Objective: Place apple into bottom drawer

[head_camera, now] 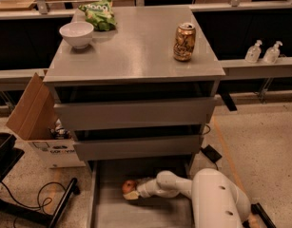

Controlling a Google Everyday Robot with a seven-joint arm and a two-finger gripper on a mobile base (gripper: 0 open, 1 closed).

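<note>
The bottom drawer [107,212] is pulled open below the two upper grey drawers, its flat grey floor showing. The apple [129,186], small and red with yellowish patches, sits low over the drawer floor near its middle. My gripper [131,192] reaches in from the right on a white arm and is at the apple, its fingertips around it. The apple is inside the drawer's outline, close to or touching the floor; I cannot tell which.
On the cabinet top stand a gold drink can [184,42], a white bowl [76,34] and a green snack bag [98,13]. A cardboard box [35,118] sits at the left of the cabinet. Cables and a black base [31,208] lie at the lower left.
</note>
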